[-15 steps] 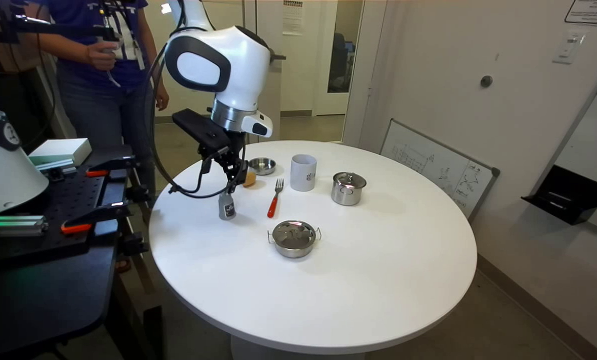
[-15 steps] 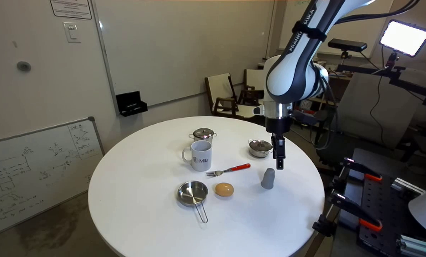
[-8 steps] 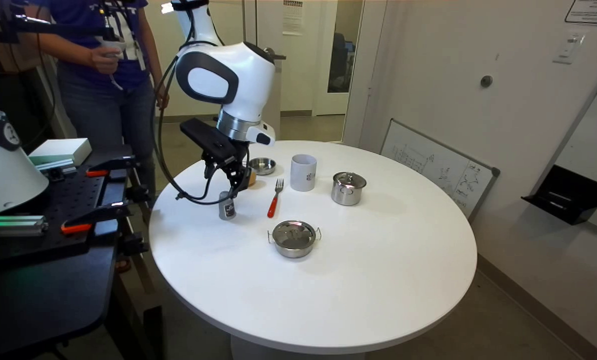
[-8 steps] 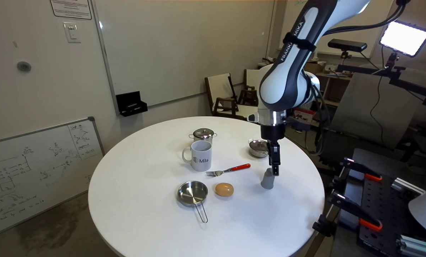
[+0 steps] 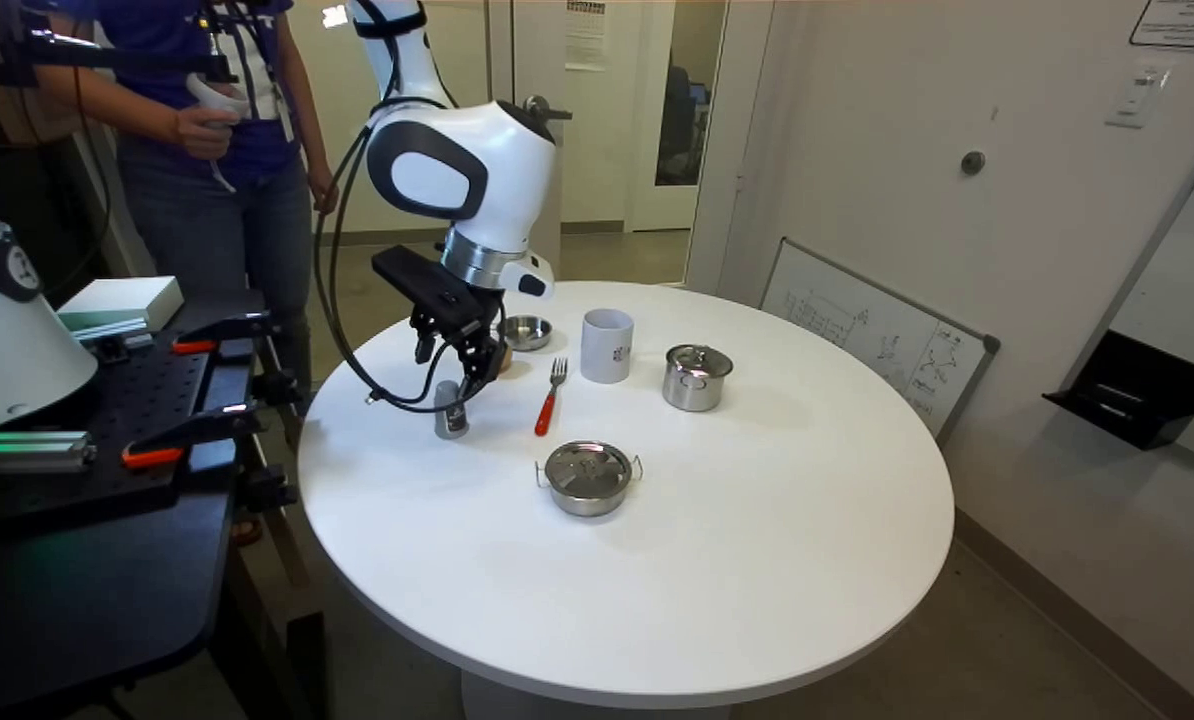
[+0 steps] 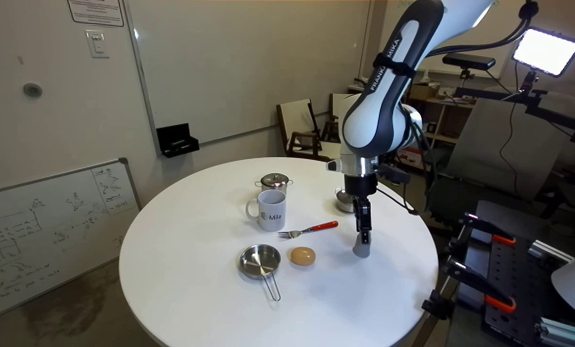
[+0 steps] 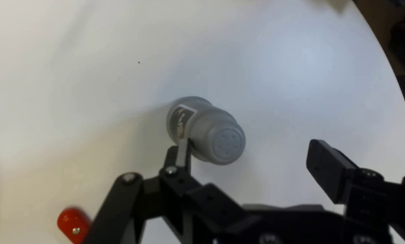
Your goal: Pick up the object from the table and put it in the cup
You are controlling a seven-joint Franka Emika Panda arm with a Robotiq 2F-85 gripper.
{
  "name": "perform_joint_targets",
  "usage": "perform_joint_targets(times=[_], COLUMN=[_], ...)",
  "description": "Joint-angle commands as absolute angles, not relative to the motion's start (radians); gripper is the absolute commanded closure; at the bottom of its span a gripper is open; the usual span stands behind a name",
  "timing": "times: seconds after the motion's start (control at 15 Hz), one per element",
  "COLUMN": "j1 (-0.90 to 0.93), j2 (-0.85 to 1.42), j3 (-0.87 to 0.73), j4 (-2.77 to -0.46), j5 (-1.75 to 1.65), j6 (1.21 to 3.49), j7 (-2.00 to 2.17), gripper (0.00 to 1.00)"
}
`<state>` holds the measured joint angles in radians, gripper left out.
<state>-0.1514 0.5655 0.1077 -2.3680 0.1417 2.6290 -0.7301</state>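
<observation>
from where i stand, the white arm (image 6: 386, 101) slants down over the round white table (image 6: 196, 299), folds at its bulky wrist joint, and lets its last stretch hang nearly plumb. the black gripper (image 7: 250, 147) points at the tabletop, low, with its fingers (image 7: 183, 154) spread wide and nothing gripped. in the wrist view they stand unevenly about the grey shaker (image 7: 209, 130): one fingertip meets the shaker's side or hangs just in front of it, i can't tell which, while the far finger (image 7: 328, 166) is well apart from it, over the tabletop. the shaker itself stands upright on the table, its dotted cap showing between the two fingers, and in an exterior view the lower end of the gripper hides its upper part. the white mila mug (image 6: 271, 210) stands well apart from the shaker, handle turned away from it. the red-handled fork (image 6: 323, 226) lies between the two, near the brown egg (image 6: 302, 256), with a small steel pan (image 6: 260, 261) just beside the egg.
</observation>
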Motion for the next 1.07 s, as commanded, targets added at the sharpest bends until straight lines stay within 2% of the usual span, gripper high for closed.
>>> perform_joint_targets(times=[0.0, 0.33, 0.73, 1.0], j1=[-0.160, -0.153, -0.142, -0.092], j2=[0.599, 0.589, 0.448, 0.321], j3=[0.119, 0.124, 0.149, 0.138], j4=[-2.351, -2.358, -2.380, -2.344], j5=[0.098, 0.074, 0.031, -0.048], j6=[2.624, 2.623, 2.623, 2.545], j7=[-0.697, -0.678, -0.686, -0.670], gripper=[0.42, 0.83, 0.84, 0.84])
